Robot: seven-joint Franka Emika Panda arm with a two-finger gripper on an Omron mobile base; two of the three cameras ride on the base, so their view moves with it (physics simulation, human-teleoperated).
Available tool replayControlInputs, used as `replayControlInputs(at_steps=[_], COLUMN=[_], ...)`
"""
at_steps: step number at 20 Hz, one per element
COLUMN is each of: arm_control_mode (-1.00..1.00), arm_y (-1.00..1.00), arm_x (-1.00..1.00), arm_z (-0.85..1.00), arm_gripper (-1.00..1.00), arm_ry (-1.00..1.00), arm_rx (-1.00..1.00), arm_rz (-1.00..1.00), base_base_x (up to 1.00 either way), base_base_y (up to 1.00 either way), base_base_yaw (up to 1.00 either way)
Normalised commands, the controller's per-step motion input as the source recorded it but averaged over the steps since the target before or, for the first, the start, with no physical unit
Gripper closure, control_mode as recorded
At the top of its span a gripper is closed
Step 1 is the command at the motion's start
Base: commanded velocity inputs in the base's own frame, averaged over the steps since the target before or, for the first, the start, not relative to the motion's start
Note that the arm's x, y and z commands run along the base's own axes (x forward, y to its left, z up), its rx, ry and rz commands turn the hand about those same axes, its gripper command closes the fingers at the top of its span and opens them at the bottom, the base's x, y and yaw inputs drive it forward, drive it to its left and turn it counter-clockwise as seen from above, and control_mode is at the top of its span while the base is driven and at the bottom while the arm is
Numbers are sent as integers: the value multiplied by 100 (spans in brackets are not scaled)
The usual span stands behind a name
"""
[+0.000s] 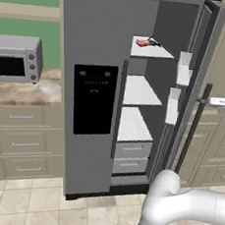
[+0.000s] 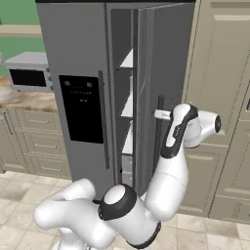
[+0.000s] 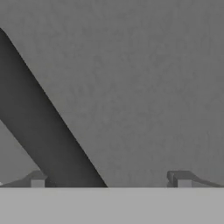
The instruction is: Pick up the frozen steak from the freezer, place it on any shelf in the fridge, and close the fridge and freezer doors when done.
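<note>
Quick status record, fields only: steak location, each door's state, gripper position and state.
steak: the frozen steak lies on the top shelf of the plain-doored compartment
freezer door: the door with the black dispenser panel looks shut
fridge door: the plain door stands partly open, its bar handle facing out
gripper: the gripper is up against the plain door's outer face, fingers apart, with the dark handle bar running past the left finger
remaining: fridge door not yet closed
</note>
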Motion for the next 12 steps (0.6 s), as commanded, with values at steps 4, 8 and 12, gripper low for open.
replayControlInputs(at_steps=[4, 8, 12], arm_control_mode=[-100, -100, -100], arm_y=[100, 100, 100], arm_x=[62, 62, 60], arm_z=[0, 0, 0], arm_gripper=[-100, -100, -100], arm_ry=[-11, -11, -11], arm_rx=[1, 0, 0], arm_rz=[0, 0, -8], base_base_x=[0, 0, 0], base_base_y=[0, 0, 0], base_base_yaw=[0, 0, 0])
